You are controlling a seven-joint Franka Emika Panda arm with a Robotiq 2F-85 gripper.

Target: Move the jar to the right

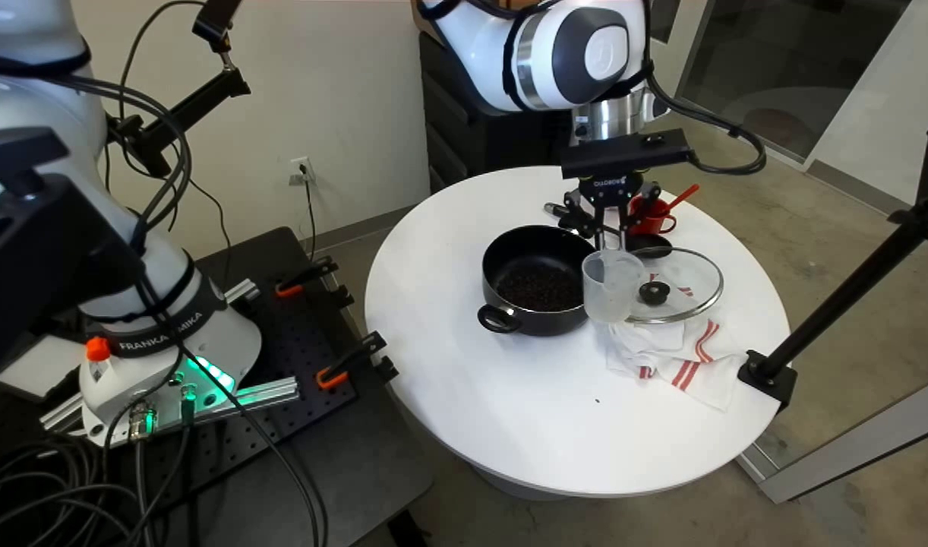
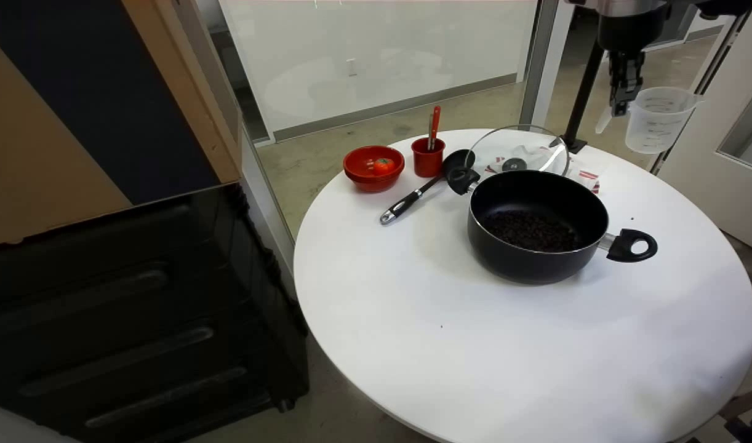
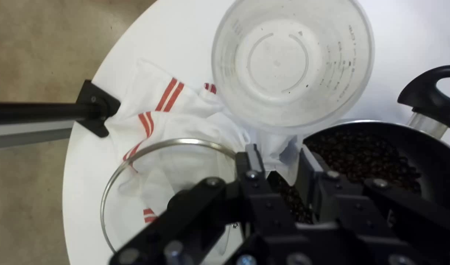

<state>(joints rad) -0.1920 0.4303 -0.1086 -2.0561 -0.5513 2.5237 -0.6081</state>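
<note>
Inside the jar, wrist view alone: specks, perhaps.

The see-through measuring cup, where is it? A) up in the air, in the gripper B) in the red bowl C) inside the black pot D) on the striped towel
A, since in an exterior view the gripper holds the measuring cup by its handle, with a gap between cup and white table.

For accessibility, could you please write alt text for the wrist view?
Translucent measuring cup, seen from above, held by its handle in a gripper. Lower right, a black pot of dark beans; lower left, a glass lid over a red-striped white towel.
</note>
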